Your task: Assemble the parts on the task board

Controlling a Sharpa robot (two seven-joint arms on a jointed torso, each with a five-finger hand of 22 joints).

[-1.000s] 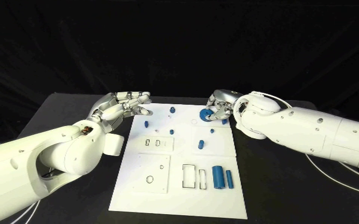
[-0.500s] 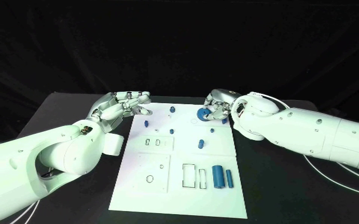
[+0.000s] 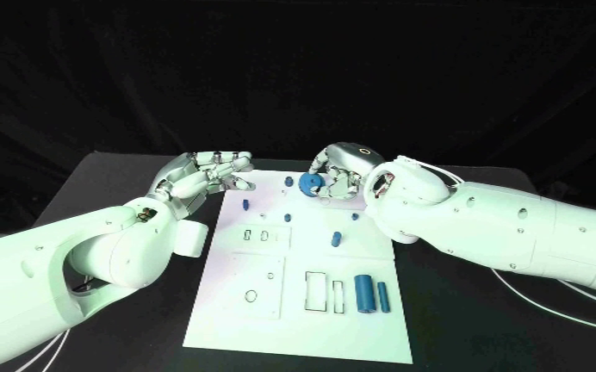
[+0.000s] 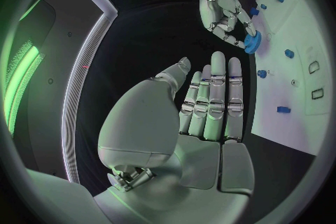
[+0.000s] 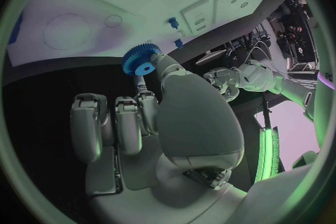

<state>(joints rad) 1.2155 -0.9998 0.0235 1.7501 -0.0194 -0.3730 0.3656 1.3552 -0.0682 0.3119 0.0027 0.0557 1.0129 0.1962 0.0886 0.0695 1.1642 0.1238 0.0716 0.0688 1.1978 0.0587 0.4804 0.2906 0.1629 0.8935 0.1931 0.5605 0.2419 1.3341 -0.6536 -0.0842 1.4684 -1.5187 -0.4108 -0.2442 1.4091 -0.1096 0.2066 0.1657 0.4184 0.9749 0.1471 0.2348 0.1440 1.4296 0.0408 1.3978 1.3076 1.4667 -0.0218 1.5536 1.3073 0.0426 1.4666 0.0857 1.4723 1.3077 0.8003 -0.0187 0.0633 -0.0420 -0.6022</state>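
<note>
My right hand (image 3: 338, 170) pinches a blue gear (image 3: 309, 183) at its fingertips, lifted above the far edge of the white board (image 3: 298, 320). My left hand (image 3: 199, 176) hovers beside the board, fingers straight, holding nothing.

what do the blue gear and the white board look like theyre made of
Blue gear, held by the right hand: probably moulded or printed plastic; uniform matte blue, crisp fine teeth, no metallic glint.
Task board: looks like a rigid white plastic or painted plate; flat, matte, with cleanly cut outlined recesses. The exact material can't be told from looks alone.
</note>
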